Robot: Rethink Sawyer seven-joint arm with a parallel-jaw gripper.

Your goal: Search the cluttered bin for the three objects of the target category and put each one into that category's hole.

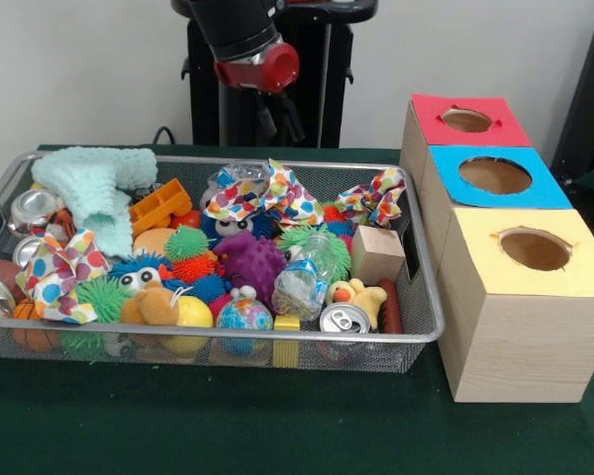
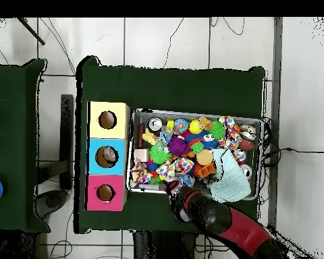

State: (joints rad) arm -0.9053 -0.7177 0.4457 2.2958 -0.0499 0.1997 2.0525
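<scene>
The wire mesh bin is full of toys; it also shows in the overhead view. One clear plastic film bundle lies near the bin's front, beside a silver can. A second bundle shows at the back, behind a polka-dot cloth. I cannot make out a third. The red-topped box's hole is at the far right, and it shows in the overhead view too. My gripper hangs above the bin's back edge, clear of the objects; in the overhead view it is at the bin's robot-side rim.
Blue-topped and yellow-topped boxes stand in a row in front of the red one. A mint knitted cloth, more cans, a wooden block, spiky balls and soft toys fill the bin.
</scene>
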